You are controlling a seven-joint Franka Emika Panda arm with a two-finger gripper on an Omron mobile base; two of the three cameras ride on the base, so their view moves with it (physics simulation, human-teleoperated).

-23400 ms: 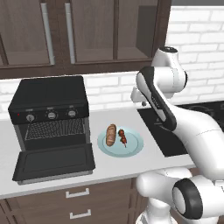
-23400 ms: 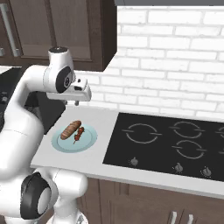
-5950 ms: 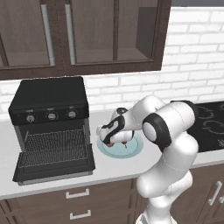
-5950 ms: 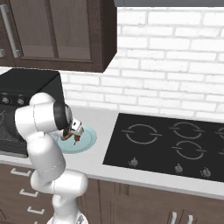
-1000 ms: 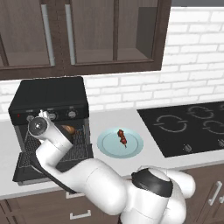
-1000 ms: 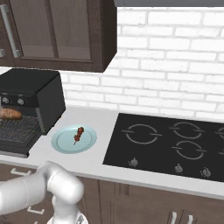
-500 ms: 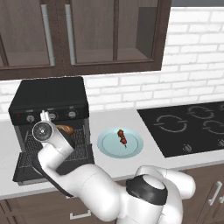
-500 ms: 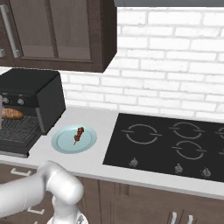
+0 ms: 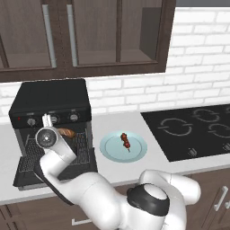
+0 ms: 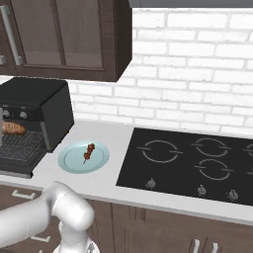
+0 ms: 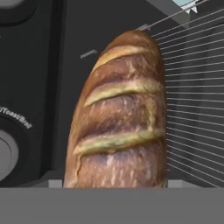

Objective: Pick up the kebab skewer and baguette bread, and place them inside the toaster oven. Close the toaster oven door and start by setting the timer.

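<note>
Baguette bread point(image 11: 120, 113) sits at the toaster oven point(image 9: 51, 105) mouth, over the wire rack point(image 11: 194, 87). Gripper grip cannot be told. Kebab skewer point(image 10: 89, 151) lies on the plate point(image 10: 71, 163), right base view.

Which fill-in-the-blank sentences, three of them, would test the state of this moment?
1. The kebab skewer lies on the pale blue ____.
2. The baguette bread is at the mouth of the toaster oven, above its wire ____.
3. The toaster oven door is ____.

Missing words: plate; rack; open
</note>
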